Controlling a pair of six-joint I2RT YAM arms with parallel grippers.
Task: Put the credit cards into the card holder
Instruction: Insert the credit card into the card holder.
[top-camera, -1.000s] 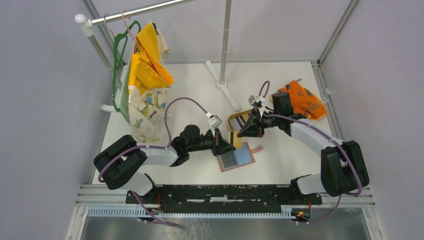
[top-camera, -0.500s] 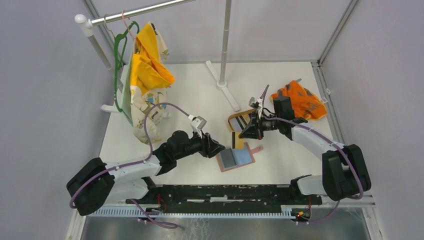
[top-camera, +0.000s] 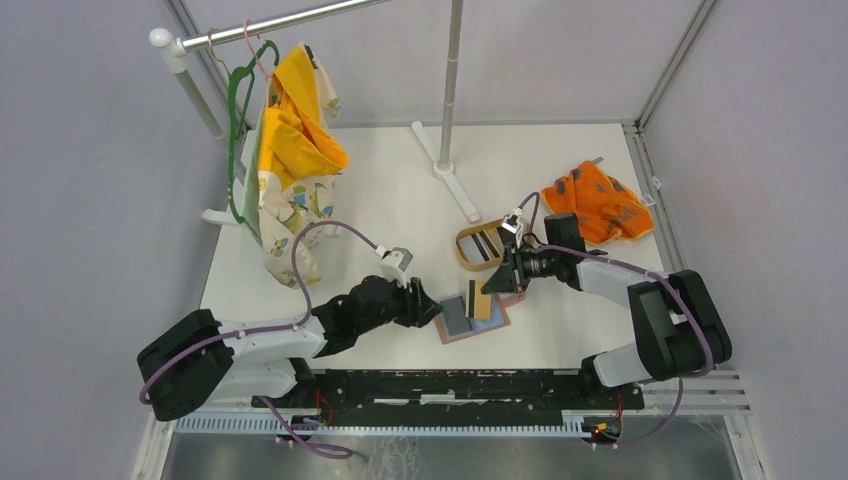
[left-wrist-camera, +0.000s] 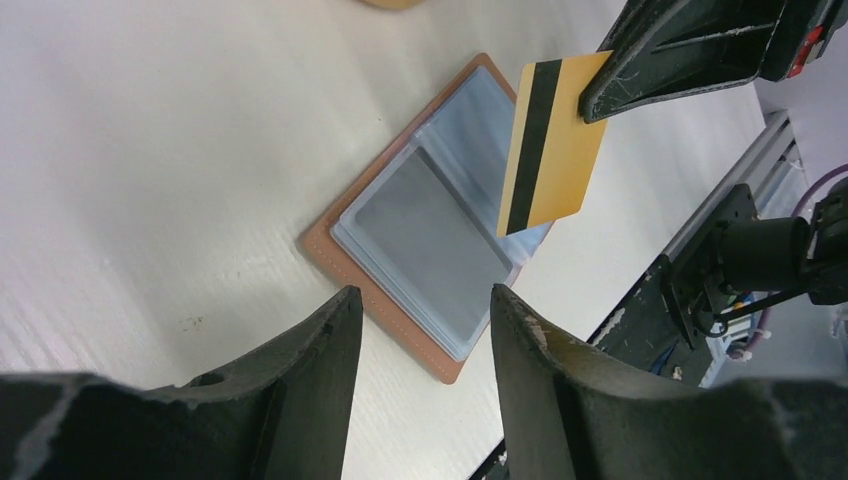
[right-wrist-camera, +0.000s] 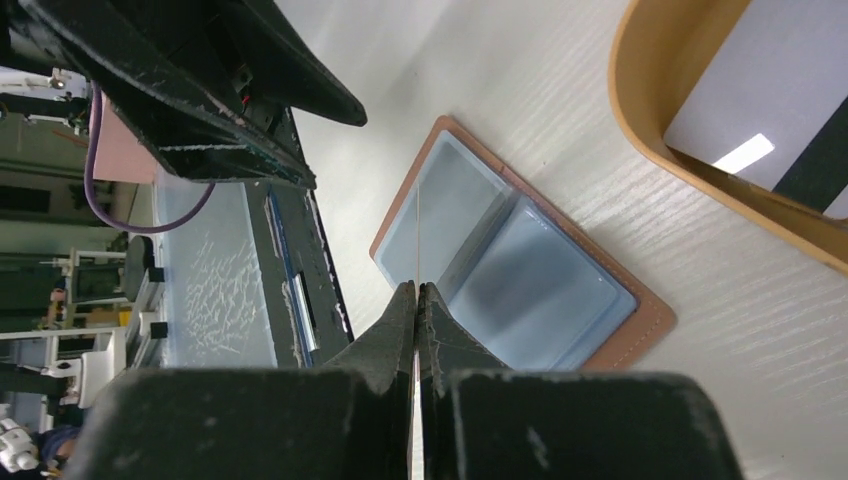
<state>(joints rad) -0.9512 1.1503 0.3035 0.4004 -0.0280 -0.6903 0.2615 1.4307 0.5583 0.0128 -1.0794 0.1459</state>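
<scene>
yellow card (left-wrist-camera: 565, 150) hides part of card holder (left-wrist-camera: 420, 230)

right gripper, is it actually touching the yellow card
Touching. In the left wrist view the yellow card has its top corner pinched in the right gripper; the right wrist view shows the jaws shut on its thin edge.

Bright even light overhd, soft shadows, sharp

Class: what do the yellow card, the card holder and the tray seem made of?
Yellow card: probably plastic, thin, stiff, with a dark stripe. Card holder: leather-like brown cover with stitched edge; glossy blue-grey plastic pockets. Tray: likely light wood, smooth bent rim.
</scene>
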